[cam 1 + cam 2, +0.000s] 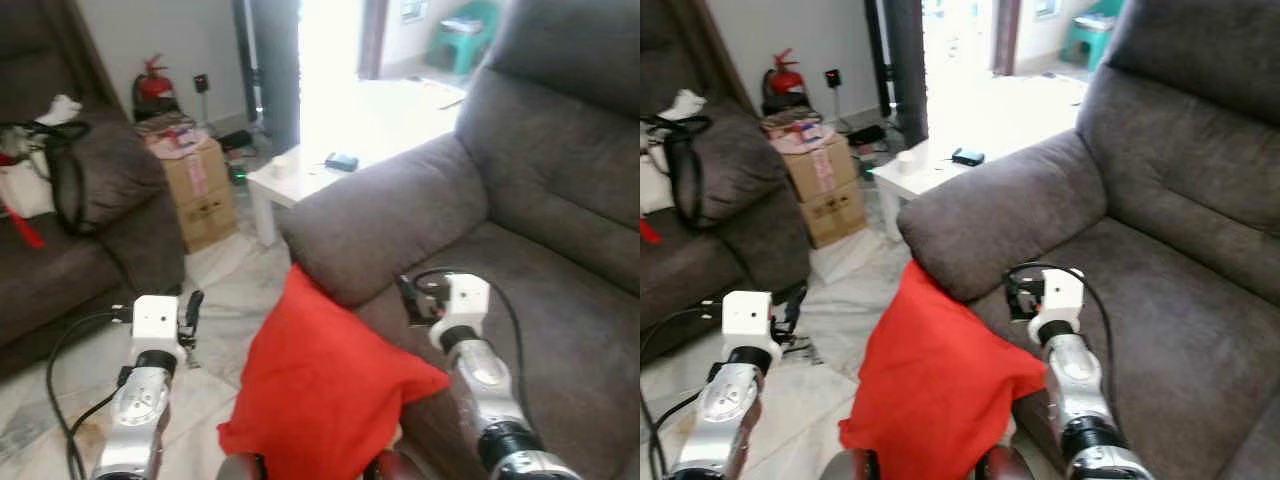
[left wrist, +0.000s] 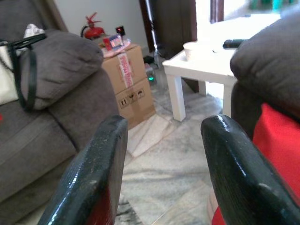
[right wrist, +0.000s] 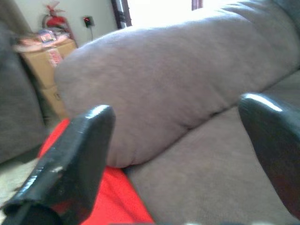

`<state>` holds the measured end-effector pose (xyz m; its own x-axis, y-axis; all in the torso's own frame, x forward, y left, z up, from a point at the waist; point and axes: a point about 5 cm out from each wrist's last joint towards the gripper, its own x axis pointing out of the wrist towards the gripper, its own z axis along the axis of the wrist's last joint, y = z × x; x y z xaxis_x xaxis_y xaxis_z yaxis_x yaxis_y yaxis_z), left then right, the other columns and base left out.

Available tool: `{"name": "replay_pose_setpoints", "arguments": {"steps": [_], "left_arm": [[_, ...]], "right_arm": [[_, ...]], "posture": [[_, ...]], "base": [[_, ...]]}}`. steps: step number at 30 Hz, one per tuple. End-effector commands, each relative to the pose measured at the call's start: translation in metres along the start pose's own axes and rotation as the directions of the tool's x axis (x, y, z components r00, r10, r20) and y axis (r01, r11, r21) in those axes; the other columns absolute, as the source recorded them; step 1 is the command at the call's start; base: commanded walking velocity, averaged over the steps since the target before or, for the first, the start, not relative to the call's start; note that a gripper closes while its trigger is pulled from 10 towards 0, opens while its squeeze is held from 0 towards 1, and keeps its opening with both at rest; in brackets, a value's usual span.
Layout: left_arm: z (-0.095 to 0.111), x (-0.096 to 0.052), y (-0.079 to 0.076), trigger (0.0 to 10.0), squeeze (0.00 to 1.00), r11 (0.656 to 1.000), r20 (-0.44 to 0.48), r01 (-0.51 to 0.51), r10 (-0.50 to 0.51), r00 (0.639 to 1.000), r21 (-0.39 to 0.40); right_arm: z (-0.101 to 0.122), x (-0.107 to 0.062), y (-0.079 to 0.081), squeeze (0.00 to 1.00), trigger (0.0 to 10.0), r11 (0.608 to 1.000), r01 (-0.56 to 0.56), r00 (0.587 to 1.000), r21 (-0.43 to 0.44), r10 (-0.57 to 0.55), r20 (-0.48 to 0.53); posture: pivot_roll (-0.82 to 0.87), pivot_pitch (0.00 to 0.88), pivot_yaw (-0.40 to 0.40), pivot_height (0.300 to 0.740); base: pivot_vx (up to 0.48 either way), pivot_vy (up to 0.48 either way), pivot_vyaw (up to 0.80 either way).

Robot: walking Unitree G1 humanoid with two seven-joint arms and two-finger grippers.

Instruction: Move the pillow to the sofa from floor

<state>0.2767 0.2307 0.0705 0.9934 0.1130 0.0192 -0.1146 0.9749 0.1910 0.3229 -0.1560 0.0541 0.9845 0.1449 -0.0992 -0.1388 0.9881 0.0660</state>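
Observation:
A red pillow (image 1: 320, 385) stands tilted between my two arms, its top corner against the front of the grey sofa's armrest (image 1: 390, 215). The sofa seat (image 1: 560, 300) stretches to the right. My left gripper (image 1: 190, 315) hovers open over the floor, left of the pillow. In the left wrist view its fingers (image 2: 93, 168) stand apart with the pillow (image 2: 276, 140) just outside one of them. My right gripper (image 1: 408, 295) is open at the seat's front edge beside the pillow's upper right side. The right wrist view has the pillow (image 3: 108, 197) below the armrest (image 3: 154, 70).
A low white table (image 1: 300, 180) with a cup and a dark object stands behind the armrest. Stacked cardboard boxes (image 1: 200, 185) and a second grey sofa (image 1: 110, 200) with a bag (image 1: 30, 170) are at the left. Marble floor (image 1: 230, 290) lies between.

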Motion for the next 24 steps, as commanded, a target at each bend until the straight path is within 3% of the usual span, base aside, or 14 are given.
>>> {"name": "replay_pose_setpoints", "arguments": {"steps": [1, 6, 9, 10, 15, 18, 20, 24], "left_arm": [[0.000, -0.001, -0.002, 10.0, 0.00, 1.000, -0.004, 0.002, -0.002, 1.000, -0.013], [-0.024, -0.011, 0.003, 10.0, 0.00, 1.000, -0.116, 0.003, -0.005, 0.993, -0.021], [-0.052, -0.027, 0.005, 10.0, 0.00, 1.000, -0.249, 0.015, -0.016, 0.968, -0.009], [-0.067, -0.038, 0.006, 10.0, 0.00, 1.000, -0.315, 0.012, -0.010, 0.949, 0.006], [-0.087, -0.059, 0.009, 10.0, 0.00, 1.000, -0.401, -0.004, 0.010, 0.916, 0.017], [-0.097, -0.073, 0.009, 10.0, 0.00, 1.000, -0.441, -0.016, 0.023, 0.897, 0.019], [-0.100, -0.077, 0.011, 10.0, 0.00, 0.999, -0.444, -0.027, 0.034, 0.896, 0.022], [-0.100, -0.077, 0.011, 10.0, 0.00, 0.999, -0.442, -0.027, 0.035, 0.896, 0.024]], "right_arm": [[-0.001, -0.003, -0.010, 0.00, 10.0, 1.000, 0.021, 1.000, -0.014, -0.021, -0.003], [-0.009, -0.005, -0.012, 0.00, 10.0, 0.999, 0.033, 0.998, -0.025, -0.034, -0.055], [-0.019, -0.006, -0.016, 0.00, 10.0, 0.997, 0.069, 0.987, -0.036, -0.074, -0.143], [-0.025, -0.008, -0.018, 0.00, 10.0, 0.995, 0.095, 0.978, -0.008, -0.095, -0.188], [-0.030, -0.010, -0.020, 0.00, 10.0, 0.993, 0.117, 0.970, 0.032, -0.107, -0.217], [-0.034, -0.011, -0.017, 0.00, 10.0, 0.999, 0.049, 0.967, 0.000, -0.048, -0.250], [-0.038, -0.012, -0.014, 0.00, 10.0, 0.996, -0.057, 0.954, -0.071, 0.034, -0.296], [-0.042, -0.015, -0.012, 0.00, 10.0, 0.988, -0.125, 0.936, -0.087, 0.088, -0.342]], "posture": [[-0.02, 0.000, 0.038, 0.619], [-0.02, 0.000, 0.041, 0.619], [-0.02, 0.000, 0.041, 0.619], [-0.02, 0.000, 0.042, 0.619], [-0.02, 0.000, 0.040, 0.619], [0.00, 0.000, 0.027, 0.619], [0.00, 0.000, 0.024, 0.619], [0.00, 0.000, 0.021, 0.619]], "base": [[0.000, 0.000, 0.00], [0.000, 0.000, 0.00], [0.000, 0.000, 0.00], [0.000, 0.000, 0.00], [0.000, 0.000, 0.00], [0.000, 0.000, 0.00], [0.000, 0.000, 0.00], [0.000, 0.000, 0.00]]}}
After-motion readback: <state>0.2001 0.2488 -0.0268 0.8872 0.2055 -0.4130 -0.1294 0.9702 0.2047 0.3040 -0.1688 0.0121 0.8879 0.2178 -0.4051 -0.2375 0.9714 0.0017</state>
